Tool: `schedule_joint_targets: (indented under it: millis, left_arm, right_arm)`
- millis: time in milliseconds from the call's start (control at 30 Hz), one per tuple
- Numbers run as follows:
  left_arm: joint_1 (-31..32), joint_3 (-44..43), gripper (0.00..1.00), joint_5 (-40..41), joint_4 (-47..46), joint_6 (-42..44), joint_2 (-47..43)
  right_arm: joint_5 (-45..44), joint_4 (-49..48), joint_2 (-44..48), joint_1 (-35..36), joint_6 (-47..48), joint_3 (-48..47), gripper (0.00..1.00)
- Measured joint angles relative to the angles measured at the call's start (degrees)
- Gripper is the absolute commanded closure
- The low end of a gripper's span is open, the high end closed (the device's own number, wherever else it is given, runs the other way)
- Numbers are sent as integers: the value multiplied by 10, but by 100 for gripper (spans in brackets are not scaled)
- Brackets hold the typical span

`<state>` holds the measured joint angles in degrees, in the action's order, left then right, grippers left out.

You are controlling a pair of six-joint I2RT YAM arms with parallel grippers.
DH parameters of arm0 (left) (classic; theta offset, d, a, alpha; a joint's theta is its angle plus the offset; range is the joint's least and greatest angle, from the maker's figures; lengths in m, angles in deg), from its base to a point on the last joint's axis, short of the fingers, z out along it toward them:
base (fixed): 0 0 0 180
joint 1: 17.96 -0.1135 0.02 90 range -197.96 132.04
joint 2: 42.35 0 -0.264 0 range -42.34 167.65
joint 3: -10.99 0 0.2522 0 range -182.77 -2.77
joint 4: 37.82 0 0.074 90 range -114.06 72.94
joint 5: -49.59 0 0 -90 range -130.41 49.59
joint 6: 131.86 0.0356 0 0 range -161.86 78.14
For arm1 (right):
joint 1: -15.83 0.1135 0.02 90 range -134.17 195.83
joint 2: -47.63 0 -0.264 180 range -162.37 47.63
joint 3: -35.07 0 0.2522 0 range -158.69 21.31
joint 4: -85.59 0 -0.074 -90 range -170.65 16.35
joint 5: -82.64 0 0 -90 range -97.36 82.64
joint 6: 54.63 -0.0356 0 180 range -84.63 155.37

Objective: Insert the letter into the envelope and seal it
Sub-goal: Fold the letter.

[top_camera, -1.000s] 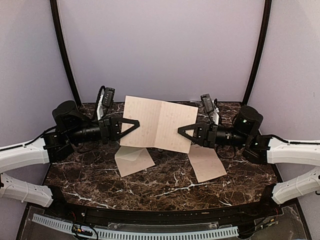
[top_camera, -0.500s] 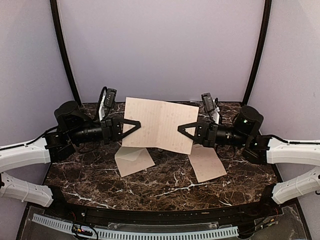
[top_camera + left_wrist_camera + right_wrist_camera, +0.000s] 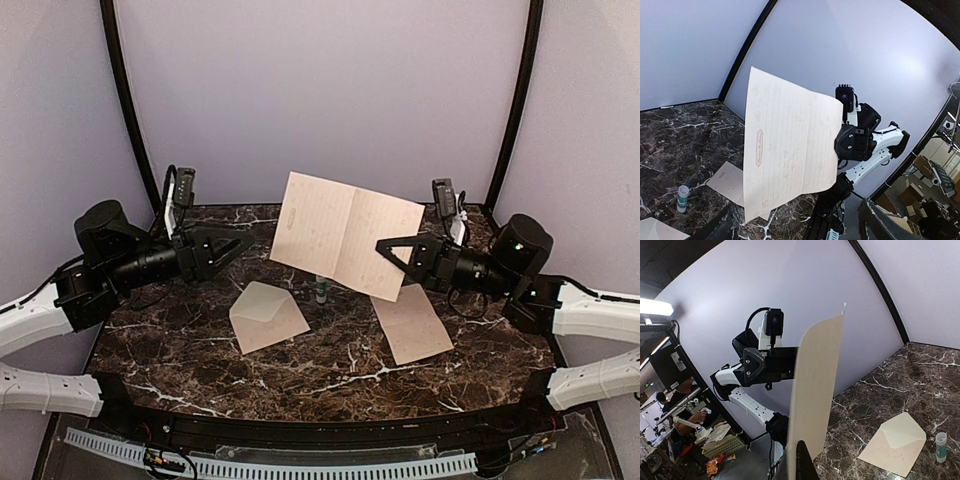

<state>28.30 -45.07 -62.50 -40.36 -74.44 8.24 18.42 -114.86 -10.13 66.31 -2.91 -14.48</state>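
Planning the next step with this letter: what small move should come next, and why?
Probably the right gripper should lower the letter onto the table beside the envelope. It alone pinches the letter's right edge in mid-air, the left gripper stands open and clear of it, and the letter looks wider than the envelope, so it likely needs folding.

My fingers [image 3: 722,226] stand spread and empty; ahead, the letter [image 3: 790,155] hangs upright, its far edge apparently pinched by the right gripper [image 3: 840,150].
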Motion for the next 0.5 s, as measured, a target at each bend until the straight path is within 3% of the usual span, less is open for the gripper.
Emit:
schedule_joint_targets:
  millis: [200, 500]
  left_arm:
    - [-34, -1, 17, 66, 51, -9, -30]
    - [-57, -5, 13, 93, 83, -28, 28]
  right_arm:
    - [57, 3, 9, 0, 14, -2, 100]
    - [160, 40, 16, 0, 40, -42, 100]
